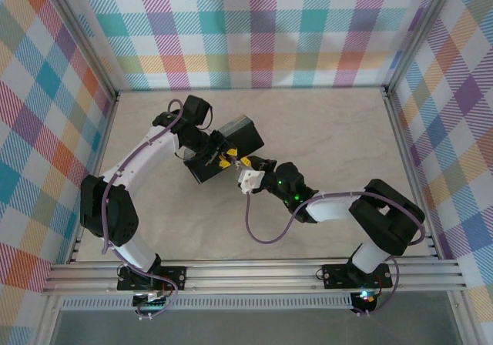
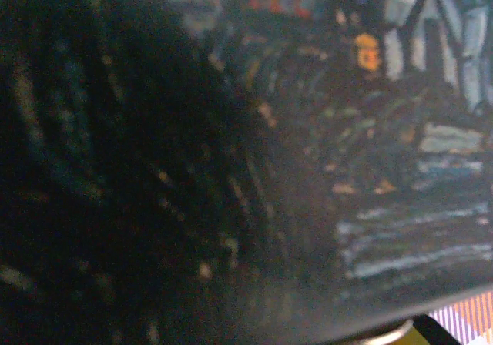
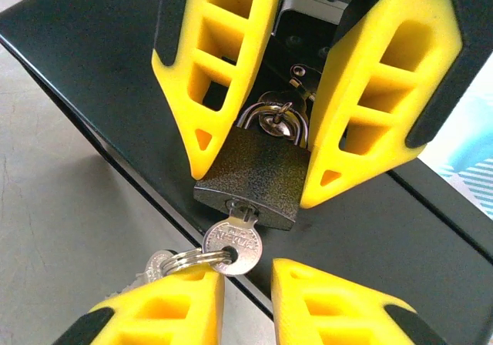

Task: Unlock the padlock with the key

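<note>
key (image 3: pixel 233 243) already sits in the padlock (image 3: pixel 250 179), which hangs at the box (image 3: pixel 92 60) edge left of table (image 1: pixel 323 145) centre, clamped by the left tool (image 3: pixel 266 160). right tool (image 3: pixel 246 279), jaws apart, should next close on the key head and twist

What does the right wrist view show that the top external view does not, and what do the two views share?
Right wrist view adds: the key seated in the keyhole of the padlock, its ring hanging beside it. The left gripper is closed on the padlock's sides, and the right gripper is just short of the key, jaws apart. Top external view adds: both arms reaching from the near edge, the table and the plaid walls. Shared: the dark box and the yellow fingers meeting at its edge.
</note>
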Controlling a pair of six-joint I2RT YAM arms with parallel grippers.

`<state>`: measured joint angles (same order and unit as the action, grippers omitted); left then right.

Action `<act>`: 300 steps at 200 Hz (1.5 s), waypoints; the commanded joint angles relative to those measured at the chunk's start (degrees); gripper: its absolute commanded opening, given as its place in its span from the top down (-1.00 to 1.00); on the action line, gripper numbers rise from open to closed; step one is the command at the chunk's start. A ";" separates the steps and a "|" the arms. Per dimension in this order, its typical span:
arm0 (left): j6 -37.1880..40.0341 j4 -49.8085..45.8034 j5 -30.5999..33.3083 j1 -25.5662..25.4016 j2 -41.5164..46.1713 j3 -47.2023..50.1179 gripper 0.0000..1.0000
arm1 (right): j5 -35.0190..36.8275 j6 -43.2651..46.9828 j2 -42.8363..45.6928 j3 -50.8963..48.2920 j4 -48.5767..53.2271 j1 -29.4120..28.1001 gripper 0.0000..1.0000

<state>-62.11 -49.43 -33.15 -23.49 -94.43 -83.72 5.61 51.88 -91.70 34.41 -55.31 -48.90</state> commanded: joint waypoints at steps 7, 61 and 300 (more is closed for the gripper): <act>0.23 1.09 -2.62 0.28 2.67 -0.74 1.00 | -0.04 3.54 -1.14 2.36 -4.86 -1.35 0.53; -0.12 1.40 -2.67 0.28 2.94 -0.55 1.00 | 2.24 9.25 -2.86 2.92 -8.63 -3.39 0.55; -0.30 1.85 -1.58 0.28 3.17 -0.13 1.00 | -7.06 -30.00 8.38 1.88 8.90 -2.38 0.88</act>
<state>-63.88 -51.75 -35.03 -23.11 -93.01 -83.70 1.98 28.88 -85.65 35.79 -46.26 -50.72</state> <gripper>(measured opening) 0.269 0.079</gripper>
